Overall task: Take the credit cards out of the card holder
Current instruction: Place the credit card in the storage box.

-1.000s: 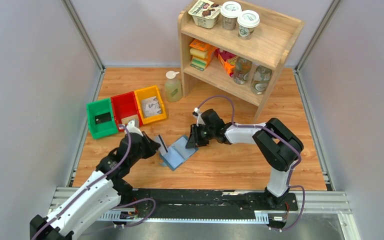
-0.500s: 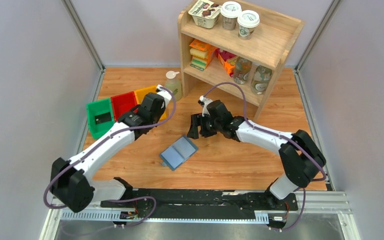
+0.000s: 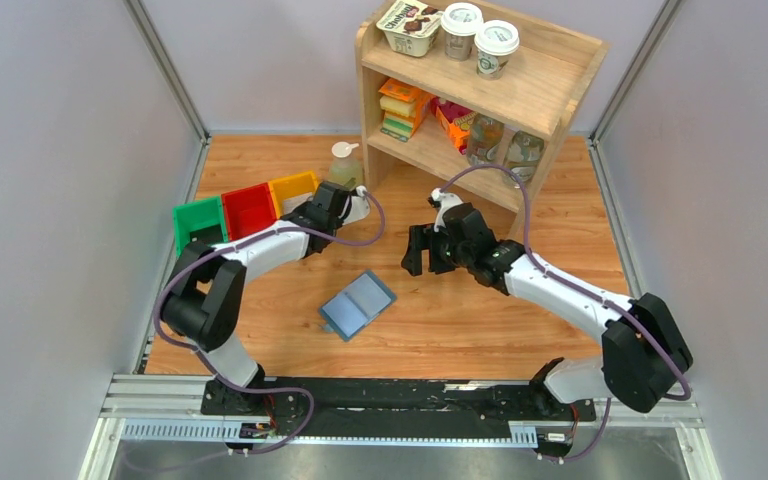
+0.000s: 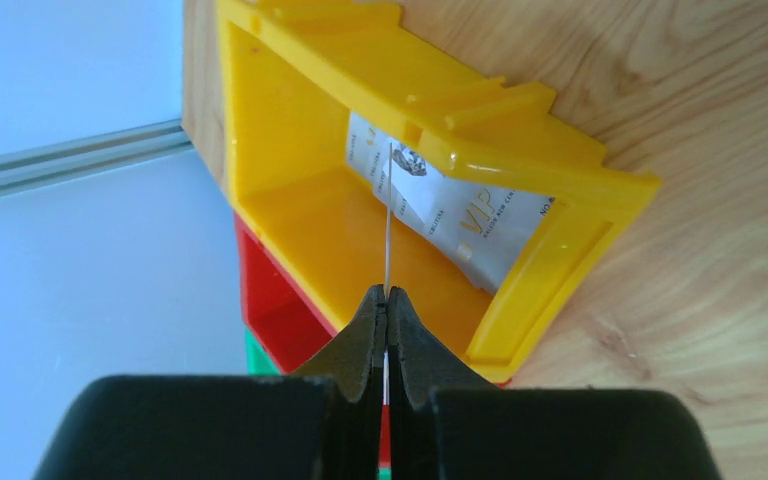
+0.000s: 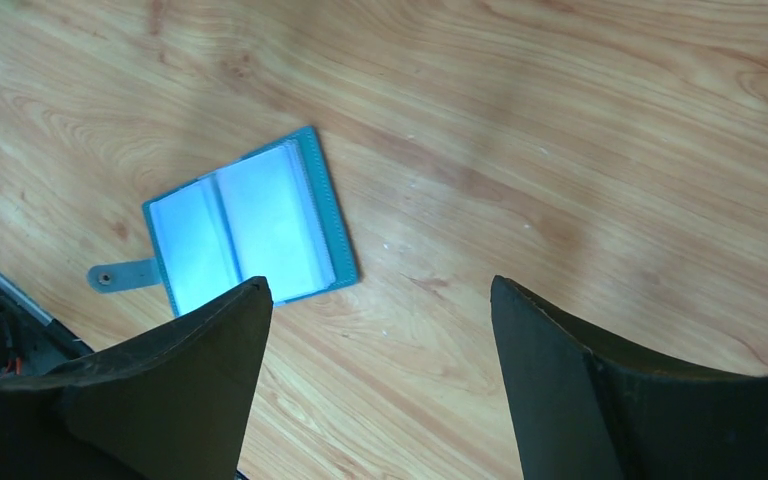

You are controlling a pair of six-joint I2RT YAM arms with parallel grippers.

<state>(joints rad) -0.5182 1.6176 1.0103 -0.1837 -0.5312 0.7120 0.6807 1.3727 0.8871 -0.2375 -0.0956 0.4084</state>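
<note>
The blue-grey card holder [image 3: 357,304] lies open on the wooden table, its light blue pockets [image 5: 245,225] facing up. My left gripper [image 4: 387,293] is shut on a thin credit card [image 4: 389,215] seen edge-on, held over the yellow bin [image 4: 520,160]. In the top view that gripper [image 3: 309,216] covers only the right front corner of the bin. A grey-white patterned credit card [image 4: 460,215] lies inside the yellow bin. My right gripper [image 5: 380,285] hangs open and holds nothing, above bare table to the right of the holder; the top view shows the right gripper [image 3: 418,251] up and right of the holder.
A red bin [image 3: 248,208] and a green bin [image 3: 200,225] stand in a row left of the yellow bin. A soap bottle [image 3: 345,158] and a wooden shelf [image 3: 480,85] with food items stand at the back. Grey walls close off both sides.
My left arm has swung from beside the holder up to the yellow bin, carrying the card. My right gripper has opened, left the holder and pulled back to the right.
</note>
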